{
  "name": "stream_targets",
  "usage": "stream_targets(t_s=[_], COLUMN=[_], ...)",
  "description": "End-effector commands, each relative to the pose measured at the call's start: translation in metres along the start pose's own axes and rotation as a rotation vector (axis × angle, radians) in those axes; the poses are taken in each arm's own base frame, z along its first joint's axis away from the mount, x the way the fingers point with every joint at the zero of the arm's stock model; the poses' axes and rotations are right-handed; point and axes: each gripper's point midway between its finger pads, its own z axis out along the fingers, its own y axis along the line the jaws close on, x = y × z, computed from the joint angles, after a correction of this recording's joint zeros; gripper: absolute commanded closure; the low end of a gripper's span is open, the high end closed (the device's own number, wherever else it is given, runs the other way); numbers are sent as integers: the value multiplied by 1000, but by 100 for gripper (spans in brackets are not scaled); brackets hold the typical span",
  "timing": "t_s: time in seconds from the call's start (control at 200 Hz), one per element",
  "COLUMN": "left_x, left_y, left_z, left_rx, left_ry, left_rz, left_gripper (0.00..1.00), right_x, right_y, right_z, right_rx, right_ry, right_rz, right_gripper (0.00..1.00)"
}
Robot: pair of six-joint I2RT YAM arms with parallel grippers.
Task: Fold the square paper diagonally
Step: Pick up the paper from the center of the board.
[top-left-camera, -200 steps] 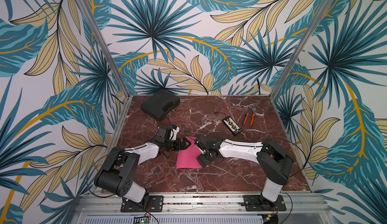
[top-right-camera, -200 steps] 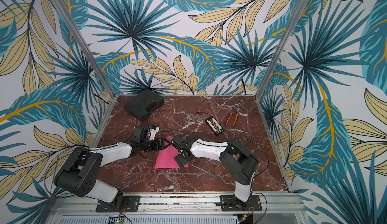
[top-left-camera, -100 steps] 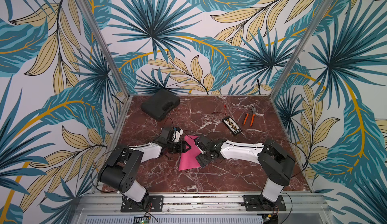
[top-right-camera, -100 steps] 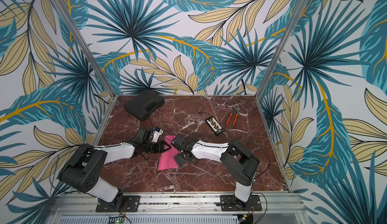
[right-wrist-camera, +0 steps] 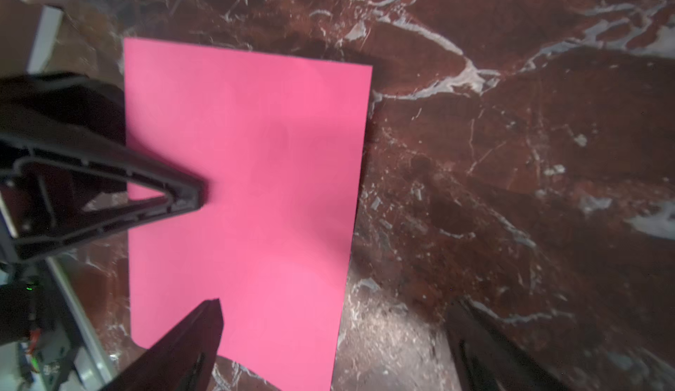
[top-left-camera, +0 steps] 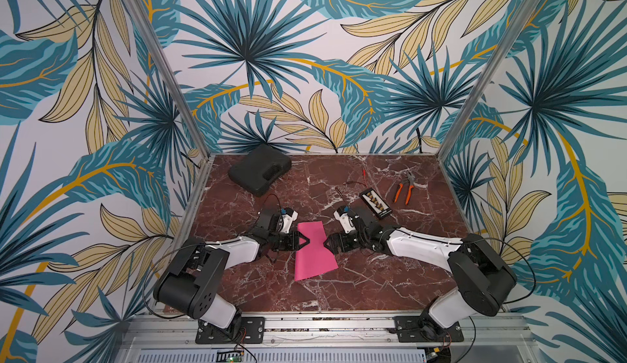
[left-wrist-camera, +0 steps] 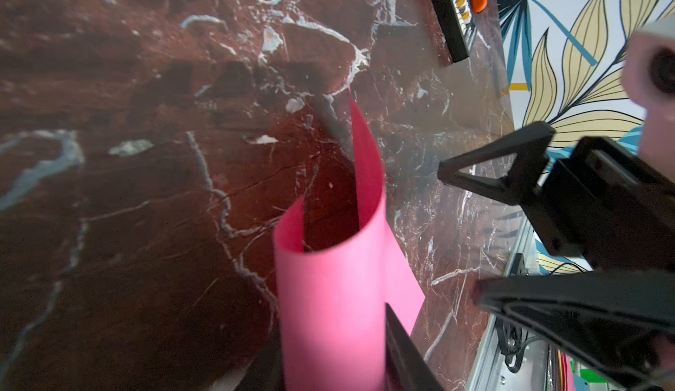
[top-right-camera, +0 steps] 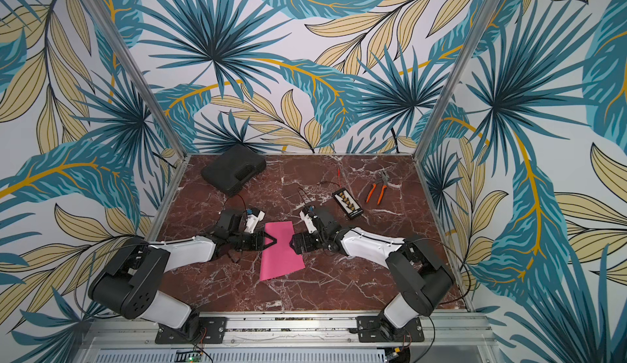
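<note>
Note for you: left pincer (top-left-camera: pixel 304 241) clamped on the paper (top-left-camera: pixel 314 263) at its left edge, right pincer (top-left-camera: pixel 325 242) spread wide at the opposite edge, sheet lengthwise up-frame.

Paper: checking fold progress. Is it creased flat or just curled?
Just curled: in the left wrist view the paper arcs in an open loop with table showing through; no crease shows.
</note>
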Motion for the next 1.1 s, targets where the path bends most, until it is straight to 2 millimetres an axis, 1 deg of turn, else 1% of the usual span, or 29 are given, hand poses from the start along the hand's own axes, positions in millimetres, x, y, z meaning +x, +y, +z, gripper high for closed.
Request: stream_targets(t_s=[0.0, 0.06, 0.13, 0.175, 0.24, 0.371, 0.486, 0.716, 0.907, 1.097], left_x=[-7, -6, -5, -4, -3, -1, -3, -4, -4, -5], left_y=[-22, -26, -25, -24, -23, -21, -20, -12, -9, -7], left_z=[-5, -5, -5, -4, -2, 0, 2, 5, 6, 5], left_rx=[91, 111, 115, 116, 121, 127, 123, 95, 80, 64], left_ry=[-39, -36, -34, -29, -21, -21, -32, -39, -41, -46], left_rz=[58, 58, 51, 45, 38, 24, 15, -4, -5, -1], left_gripper=[62, 62, 62, 62, 63, 63, 64, 64, 64, 64], right_x=[-20, -31, -43, -45, -43, -44, -42, -37, -36, -35], right_y=[21, 13, 4, -2, -7, -3, -2, 1, 3, 2], right_z=[7, 11, 15, 20, 28, 38, 43, 39, 34, 28], right_rx=[-250, -307, -358, -355, -342, -385, -404, -417, -421, -380], right_ry=[-72, -114, -161, -162, -142, -116, -98, -84, -82, -84], right_rz=[95, 164, 219, 228, 221, 217, 220, 211, 199, 169], right_gripper=[8, 13, 17, 18, 18, 19, 21, 30, 46, 72])
